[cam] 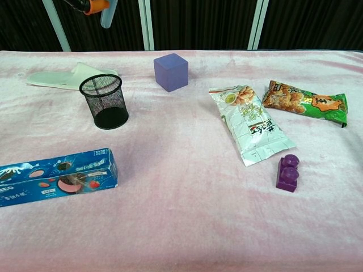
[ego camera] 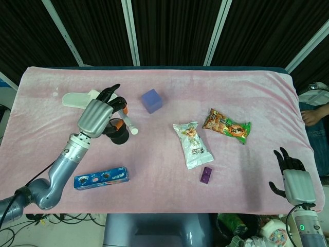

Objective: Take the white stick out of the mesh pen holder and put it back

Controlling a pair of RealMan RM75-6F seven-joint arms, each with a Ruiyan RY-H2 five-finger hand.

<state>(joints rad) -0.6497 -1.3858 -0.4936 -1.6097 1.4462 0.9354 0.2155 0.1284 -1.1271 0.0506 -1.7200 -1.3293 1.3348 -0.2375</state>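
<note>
My left hand (ego camera: 100, 114) holds the white stick (ego camera: 130, 125) in the air above the black mesh pen holder (ego camera: 119, 136). In the chest view the stick's (cam: 108, 14) lower end hangs steeply at the top edge, well above the pen holder (cam: 104, 101), which stands upright and empty on the pink cloth. Only a black finger with an orange tip (cam: 91, 5) of that hand shows there. My right hand (ego camera: 291, 177) hovers at the table's near right corner with fingers spread and nothing in it.
A white slipper (cam: 68, 76) lies just behind the holder. A purple cube (cam: 171, 71) sits to its right. A blue cookie box (cam: 57, 176) lies at the near left. Two snack bags (cam: 252, 124) (cam: 306, 101) and a small purple block (cam: 288, 172) are on the right.
</note>
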